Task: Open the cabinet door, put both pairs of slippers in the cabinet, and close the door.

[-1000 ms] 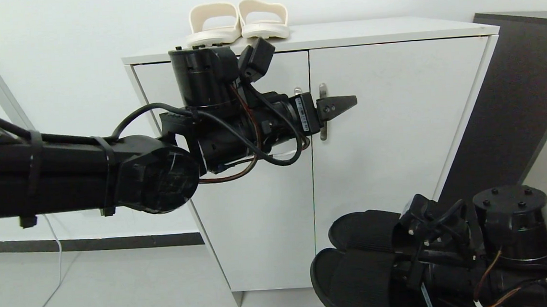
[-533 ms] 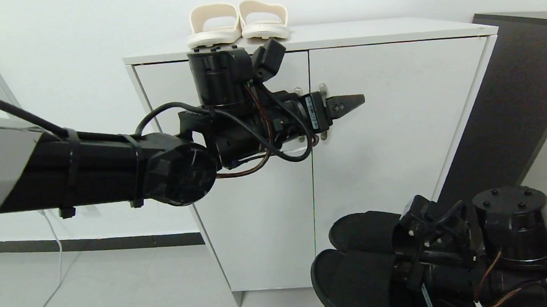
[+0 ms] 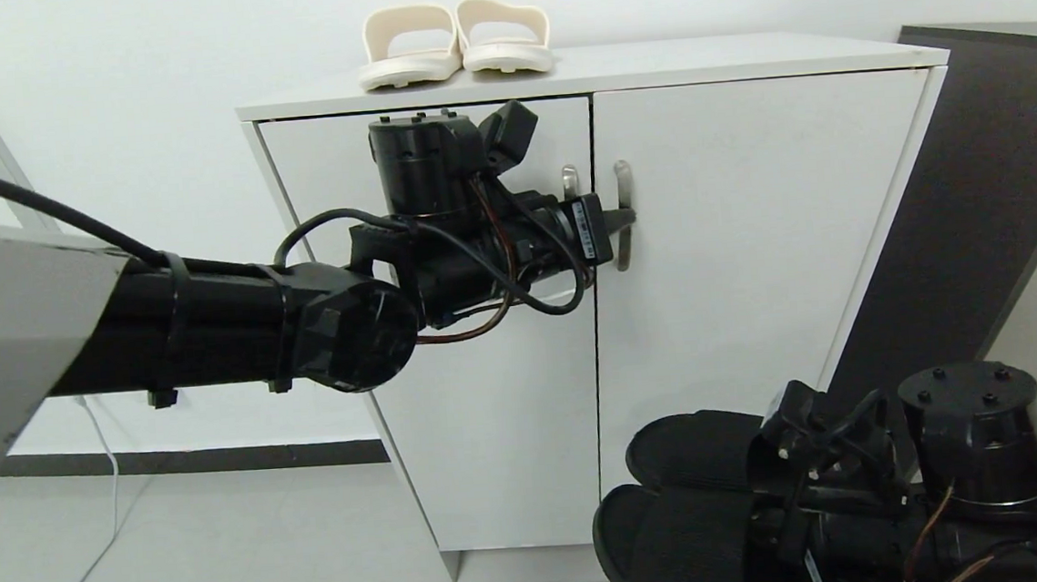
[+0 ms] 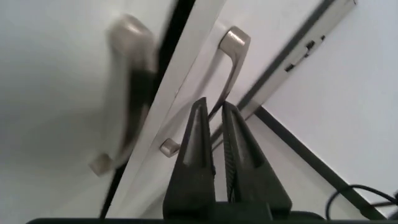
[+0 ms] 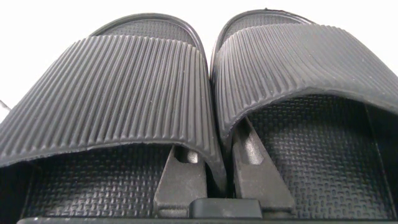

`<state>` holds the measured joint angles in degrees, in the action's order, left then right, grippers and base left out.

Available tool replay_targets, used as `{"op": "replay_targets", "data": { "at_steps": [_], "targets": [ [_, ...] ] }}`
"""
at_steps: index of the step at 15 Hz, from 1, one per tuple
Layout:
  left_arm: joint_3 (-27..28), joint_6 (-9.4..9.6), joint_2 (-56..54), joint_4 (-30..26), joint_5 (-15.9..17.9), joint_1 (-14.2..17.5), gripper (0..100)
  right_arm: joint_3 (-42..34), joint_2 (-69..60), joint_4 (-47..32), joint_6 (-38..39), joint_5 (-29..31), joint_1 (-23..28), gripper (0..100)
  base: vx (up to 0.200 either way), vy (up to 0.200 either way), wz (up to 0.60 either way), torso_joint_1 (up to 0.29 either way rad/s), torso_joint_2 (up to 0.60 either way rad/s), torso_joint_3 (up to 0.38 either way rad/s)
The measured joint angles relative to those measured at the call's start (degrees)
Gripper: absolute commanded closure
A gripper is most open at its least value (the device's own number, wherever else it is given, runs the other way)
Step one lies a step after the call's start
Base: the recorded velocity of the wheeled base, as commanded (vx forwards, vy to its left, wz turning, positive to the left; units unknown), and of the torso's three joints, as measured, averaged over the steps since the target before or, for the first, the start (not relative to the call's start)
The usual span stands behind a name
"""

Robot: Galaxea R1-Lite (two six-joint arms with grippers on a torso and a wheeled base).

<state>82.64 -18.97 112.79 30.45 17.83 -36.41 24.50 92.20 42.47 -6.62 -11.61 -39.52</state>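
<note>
Cabinet (image 3: pixel 512 456): left door closed, right door slightly ajar, one metal handle on each side of the centre seam. Left gripper (image 4: pixel 214 115): fingers drawn almost together with a thin slit between them, tips at the right door handle (image 3: pixel 626 194); it cannot be told whether they pinch the handle or only rest against it. Right gripper (image 5: pixel 216 168): clamped on the black slippers (image 3: pixel 688 498), one finger under each strap, the two inner sides of the pair pressed between the fingers. This pair is held side by side, near and low on the right, in front of the right door (image 3: pixel 756 293). Cream slippers (image 3: pixel 456 44): side by side on the cabinet top, toward its left end
</note>
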Motion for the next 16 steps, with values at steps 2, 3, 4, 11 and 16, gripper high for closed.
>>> {"op": "replay_targets", "data": {
  "at_steps": [2, 3, 4, 11, 16],
  "targets": [
    [-2.43, 0.06, -1.88, 0.33, -0.02, -1.48, 100, -0.89, -0.39, 0.04, 0.00, -2.95, -0.22, 100, 0.000, 0.000, 0.00, 0.000, 0.00, 0.000],
    [-3.36, 0.11, -2.73, 0.56, 0.01, -2.28, 100, -1.30, -0.66, 0.02, -0.05, -4.05, -0.24, 100, 0.000, 0.000, 0.00, 0.000, 0.00, 0.000],
    [-4.58, 0.09, -3.83, 0.85, 0.09, -3.13, 100, -2.10, -1.35, -0.11, -0.09, -6.49, -0.27, 100, 0.000, 0.000, 0.00, 0.000, 0.00, 0.000],
    [-14.51, 1.67, -11.28, 3.01, 0.01, -4.84, 100, -4.74, -4.80, -0.27, -0.22, -8.86, -1.95, 100, 0.000, 0.000, 0.00, 0.000, 0.00, 0.000],
    [-20.60, 1.46, -14.93, 6.17, 0.39, -2.39, 100, -4.99, -5.29, -0.24, -0.99, -8.84, -2.73, 100, 0.000, 0.000, 0.00, 0.000, 0.00, 0.000]
  ]
}}
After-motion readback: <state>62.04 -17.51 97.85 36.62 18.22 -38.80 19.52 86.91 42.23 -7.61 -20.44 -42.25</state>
